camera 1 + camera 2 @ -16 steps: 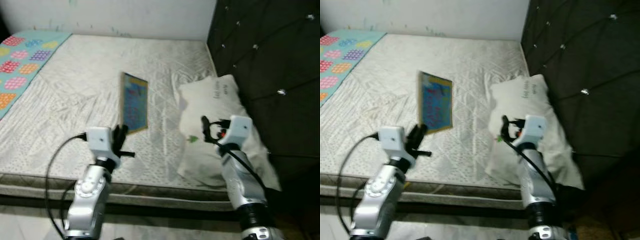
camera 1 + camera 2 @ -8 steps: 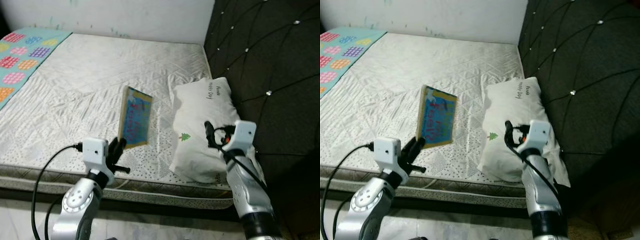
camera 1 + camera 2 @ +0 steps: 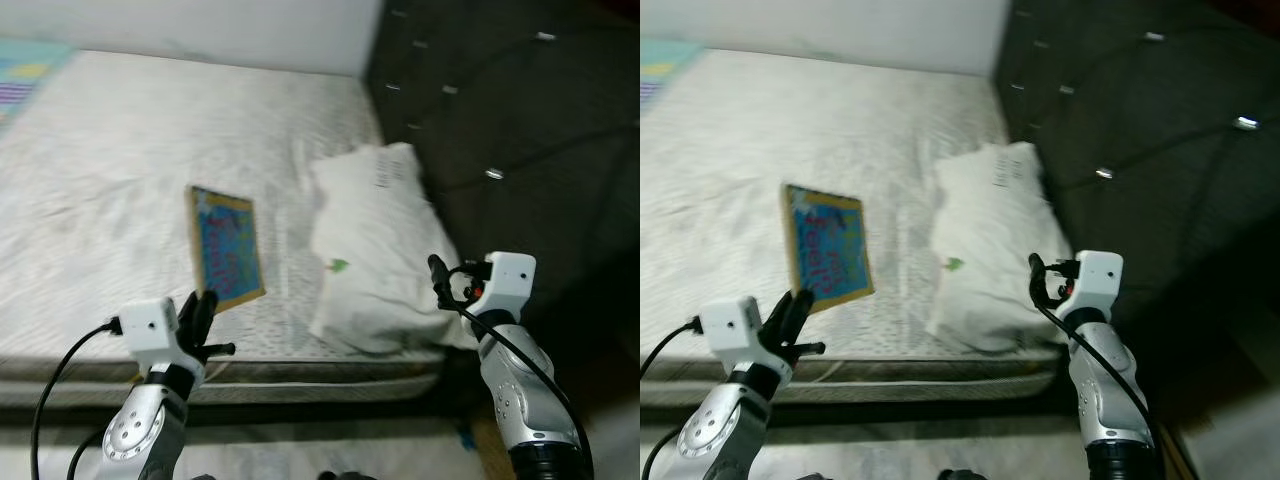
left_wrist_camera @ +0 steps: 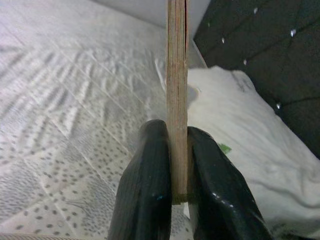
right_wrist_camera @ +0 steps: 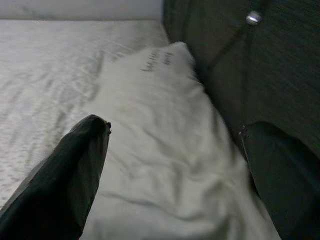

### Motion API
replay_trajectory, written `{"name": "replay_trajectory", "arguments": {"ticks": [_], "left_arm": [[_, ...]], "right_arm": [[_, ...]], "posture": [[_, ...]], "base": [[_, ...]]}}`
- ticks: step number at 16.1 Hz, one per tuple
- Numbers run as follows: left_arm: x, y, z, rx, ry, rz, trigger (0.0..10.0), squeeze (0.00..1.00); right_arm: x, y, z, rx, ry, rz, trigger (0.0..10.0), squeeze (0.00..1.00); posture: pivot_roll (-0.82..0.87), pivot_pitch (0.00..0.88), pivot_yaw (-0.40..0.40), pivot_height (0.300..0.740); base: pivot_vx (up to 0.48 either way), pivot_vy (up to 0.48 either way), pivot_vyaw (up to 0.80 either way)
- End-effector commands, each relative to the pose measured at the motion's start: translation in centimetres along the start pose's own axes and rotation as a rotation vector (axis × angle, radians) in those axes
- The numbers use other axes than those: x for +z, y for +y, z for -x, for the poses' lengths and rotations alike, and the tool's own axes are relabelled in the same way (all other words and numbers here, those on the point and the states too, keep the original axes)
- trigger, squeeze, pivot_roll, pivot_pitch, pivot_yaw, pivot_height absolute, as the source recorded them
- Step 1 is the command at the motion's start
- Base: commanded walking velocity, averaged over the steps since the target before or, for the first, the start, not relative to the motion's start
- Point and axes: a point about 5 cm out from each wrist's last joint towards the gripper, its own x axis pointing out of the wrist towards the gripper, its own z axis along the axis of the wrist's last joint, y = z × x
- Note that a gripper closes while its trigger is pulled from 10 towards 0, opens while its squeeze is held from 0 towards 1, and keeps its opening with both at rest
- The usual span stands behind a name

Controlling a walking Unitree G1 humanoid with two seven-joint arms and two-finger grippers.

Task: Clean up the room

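Note:
A thin picture book (image 3: 225,248) with a blue cover and tan border stands upright above the front of the white mattress (image 3: 90,160). My left gripper (image 3: 203,305) is shut on its lower edge; the left wrist view has the book's spine (image 4: 177,75) edge-on between the two black fingers (image 4: 150,170). My right gripper (image 3: 440,280) hangs open in front of the white pillow (image 3: 370,235), apart from it. In the right wrist view its fingers (image 5: 75,170) spread wide, with the pillow (image 5: 165,130) between them and nothing held.
A dark tufted headboard (image 3: 500,110) rises to the right of the pillow. The bed's front edge (image 3: 300,375) runs just past both grippers, with pale floor (image 3: 330,455) below it. A patterned teal cover (image 3: 30,75) lies at the far left.
The whole picture has shifted left and blurred as the camera swung right. The left gripper still holds the book. The right gripper has stayed open.

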Motion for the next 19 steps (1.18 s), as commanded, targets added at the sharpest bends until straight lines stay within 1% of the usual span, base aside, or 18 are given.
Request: {"name": "replay_trajectory", "arguments": {"ticks": [1,3,5,10,15,17,18,19], "left_arm": [[1.3,-1.0,-0.2,-0.040,-0.058,-0.002,10.0,0.00],[1.6,-1.3,-0.5,-0.050,-0.057,0.002,10.0,0.00],[1.7,-1.2,-0.5,-0.050,-0.054,0.009,10.0,0.00],[1.8,-1.7,-1.4,-0.083,-0.044,0.013,10.0,0.00],[1.8,-1.7,-1.3,-0.084,-0.046,0.010,10.0,0.00],[2.0,-1.8,-1.4,-0.086,-0.059,0.006,10.0,0.00],[2.2,-1.9,-1.4,-0.095,-0.078,0.023,10.0,0.00],[2.2,-1.9,-1.5,-0.096,-0.075,0.031,10.0,0.00]], "right_arm": [[-0.2,0.5,-0.1,0.010,0.016,-0.011,10.0,0.00],[0.0,1.2,-0.3,0.029,0.010,-0.011,10.0,0.00],[-0.1,1.2,-0.2,0.017,0.008,-0.015,10.0,0.00],[-0.3,0.6,0.2,-0.010,0.009,-0.012,10.0,0.00],[-0.3,0.9,0.0,0.000,0.010,-0.007,10.0,0.00],[-0.3,1.0,-0.1,0.005,0.010,-0.008,10.0,0.00],[-0.2,1.1,-0.2,0.009,0.008,-0.008,10.0,0.00],[-0.2,1.1,-0.2,0.009,0.007,-0.009,10.0,0.00]], "posture": [[0.03,0.130,-0.129,0.740],[0.03,0.138,-0.124,0.740],[0.02,0.145,-0.104,0.740],[0.01,0.147,-0.084,0.740],[0.01,0.146,-0.089,0.740],[0.01,0.144,-0.091,0.740],[0.01,0.142,-0.090,0.740],[0.01,0.143,-0.090,0.740]], "base": [[0.000,0.000,-0.63],[0.000,0.000,0.00],[0.000,0.148,0.00],[0.000,0.382,0.00],[0.000,0.431,0.00],[0.000,0.000,0.00],[0.000,0.000,0.00],[0.000,0.000,0.00]]}}
